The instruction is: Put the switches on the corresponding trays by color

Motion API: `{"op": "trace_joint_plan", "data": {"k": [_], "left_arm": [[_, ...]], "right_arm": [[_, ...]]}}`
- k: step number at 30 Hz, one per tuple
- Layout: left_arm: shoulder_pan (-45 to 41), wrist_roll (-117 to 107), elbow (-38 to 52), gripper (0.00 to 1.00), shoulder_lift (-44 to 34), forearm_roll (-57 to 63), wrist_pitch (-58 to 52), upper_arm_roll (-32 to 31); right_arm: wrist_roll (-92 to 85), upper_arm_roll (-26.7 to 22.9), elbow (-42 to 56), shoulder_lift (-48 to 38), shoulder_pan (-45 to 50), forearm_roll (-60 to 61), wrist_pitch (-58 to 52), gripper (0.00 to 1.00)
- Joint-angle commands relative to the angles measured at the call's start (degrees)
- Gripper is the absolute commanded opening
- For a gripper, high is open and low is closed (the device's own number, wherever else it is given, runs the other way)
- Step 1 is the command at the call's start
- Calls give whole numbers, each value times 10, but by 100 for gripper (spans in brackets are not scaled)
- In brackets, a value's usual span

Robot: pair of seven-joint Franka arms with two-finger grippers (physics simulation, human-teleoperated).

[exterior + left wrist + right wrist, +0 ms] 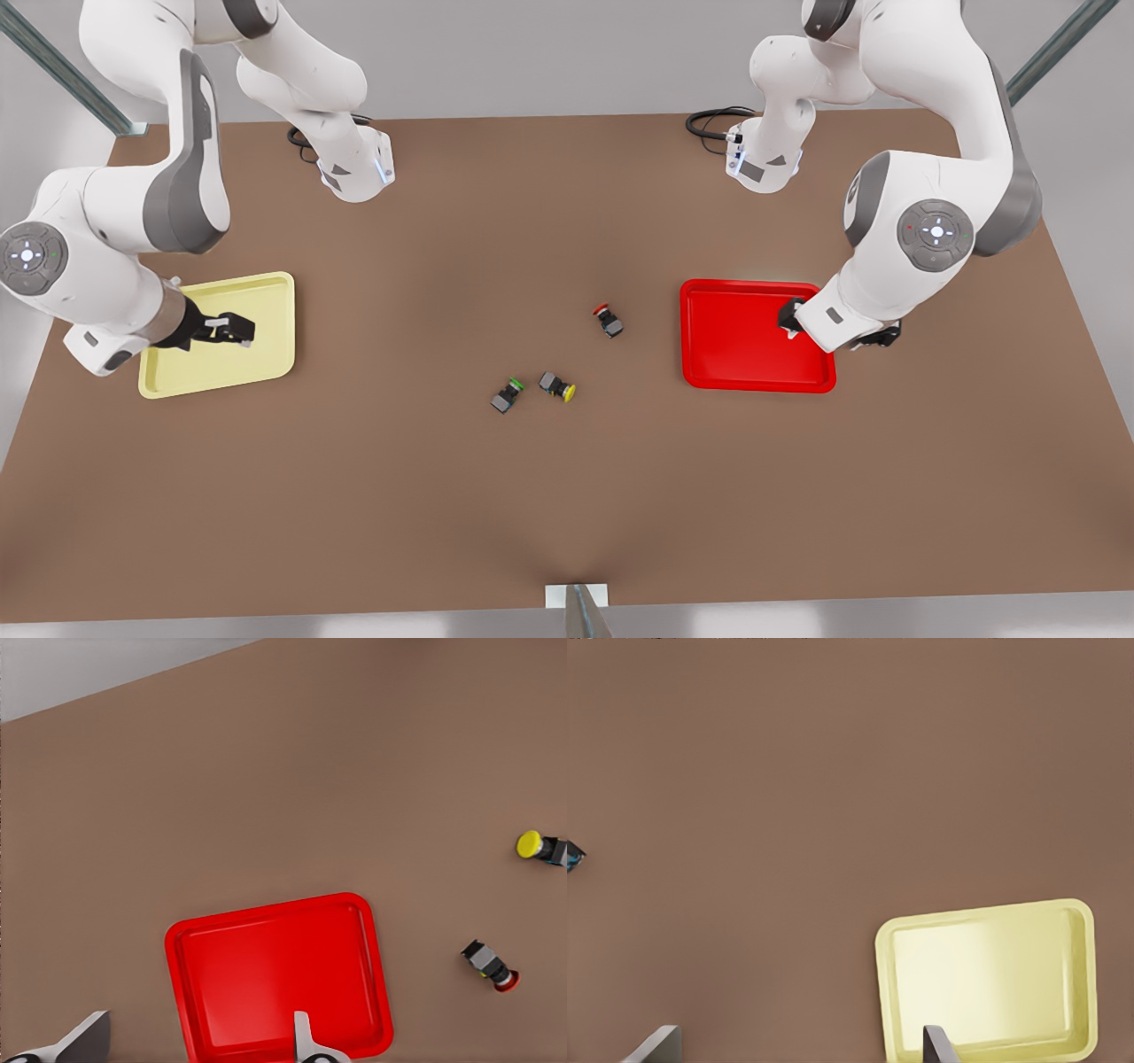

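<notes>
- Front view: a brown table (567, 496) holds two trays. The yellow tray (266, 292) lies on the front view's left and the red tray (735, 354) on the front view's right, well apart. Three tiny dark switches lie between them on the bare table. The red switch (608, 319) is nearest the red tray. The yellow switch (558, 386) lies nearer the camera, just beside a green switch (507, 395). No switch is in a tray yet, so the sorting looks not begun. There is no green tray, so the green one likely has no home.
- Front view: the right gripper (237, 331) hangs over the yellow tray. The left gripper (791, 321) hangs over the far right side of the red tray. Each arm waits above a tray, maybe so the middle is free to see.
- Left wrist view: the red tray (279, 970) is shallow with round corners and a raised rim. The left gripper's fingers (306, 1041) are spread wide and hold nothing. Off to the side lie the red switch (492, 964) and the yellow switch (539, 847), each a dark block with a round bright cap, tipped on its side.
- Right wrist view: the yellow tray (988, 979) is pale and bare. The right gripper's fingers (935, 1047) are also spread wide with nothing between them.
</notes>
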Motion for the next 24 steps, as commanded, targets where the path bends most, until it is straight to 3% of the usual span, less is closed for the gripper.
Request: {"op": "trace_joint_plan", "data": {"k": [1, 2, 4, 7, 9, 10, 14, 17, 24], "left_arm": [[-1, -7, -1, 100, 0, 6, 0, 0], [-5, -88, -3, 100, 5, 3, 0, -3], [-32, -242, -9, 100, 18, -35, 0, -9], [-66, -363, -167, 100, -19, -98, 109, -9], [-114, -461, -313, 100, -62, -104, 249, -9], [-134, -502, -337, 100, -62, -104, 277, -9], [-192, -613, -374, 100, -35, -105, 364, -9], [-239, -678, -376, 100, 10, -106, 413, -9], [-264, -701, -401, 100, 51, -124, 479, -10]], "right_arm": [[0, -15, 0, 0, 15, 0, 0, 100], [-1, -59, 2, 5, 58, 4, 1, 100], [-2, -48, 2, 22, 86, 30, 10, 100], [5, -38, 20, 70, 182, 56, 36, 100], [5, -48, 66, 125, 255, 52, 42, 100], [5, -50, 105, 159, 273, 53, 45, 100], [60, -48, 211, 275, 336, 66, 119, 100], [62, -44, 209, 321, 384, 65, 176, 100], [17, -42, 162, 336, 391, 56, 249, 100]]}}
